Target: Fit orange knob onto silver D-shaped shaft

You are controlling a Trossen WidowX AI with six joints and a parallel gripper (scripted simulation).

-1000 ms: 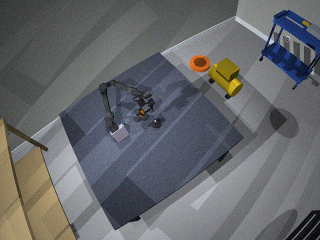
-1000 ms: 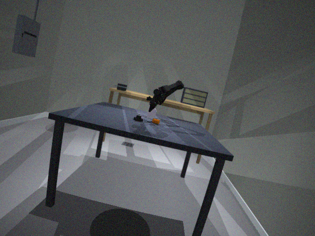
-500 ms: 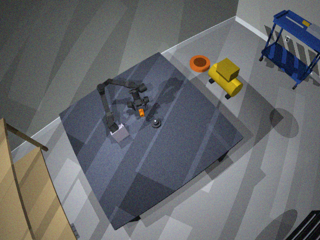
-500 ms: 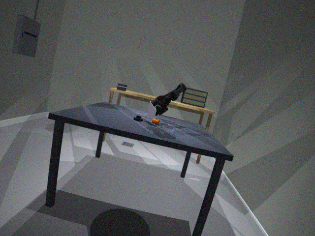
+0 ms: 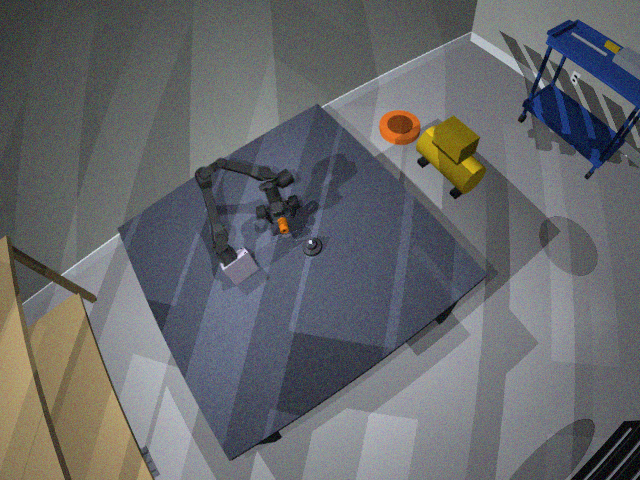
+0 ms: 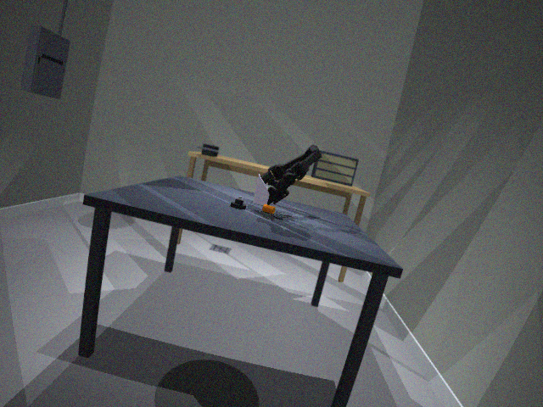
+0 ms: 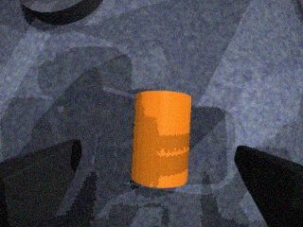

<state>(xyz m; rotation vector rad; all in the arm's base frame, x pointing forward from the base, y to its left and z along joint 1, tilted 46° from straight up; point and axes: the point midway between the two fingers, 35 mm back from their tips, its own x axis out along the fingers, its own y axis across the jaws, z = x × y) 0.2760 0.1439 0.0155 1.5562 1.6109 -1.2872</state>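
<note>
The orange knob [image 5: 282, 225] [image 6: 268, 209] [image 7: 162, 139] lies on its side on the table. A small dark spot shows on its end in the top view, too small to read as a shape. My gripper [image 7: 161, 150] is open and empty, pointing down over the knob. In the wrist view its fingers stand on either side of the knob, with a gap on both sides. The dark round pedestal [image 5: 313, 250] [image 6: 237, 204] [image 7: 63, 18] stands a short way from the knob, with the silver shaft [image 5: 311, 241] upright on it. The shaft's flat side cannot be made out.
A pale pinkish box [image 5: 238, 269] [image 6: 261, 192] stands at the arm's base on the dark table [image 5: 341, 304] [image 6: 162, 201]. Off the table are a yellow compressor-like machine [image 5: 448, 155], an orange ring [image 5: 386, 129], a blue cart [image 5: 594, 64] and a wooden bench [image 6: 237, 164].
</note>
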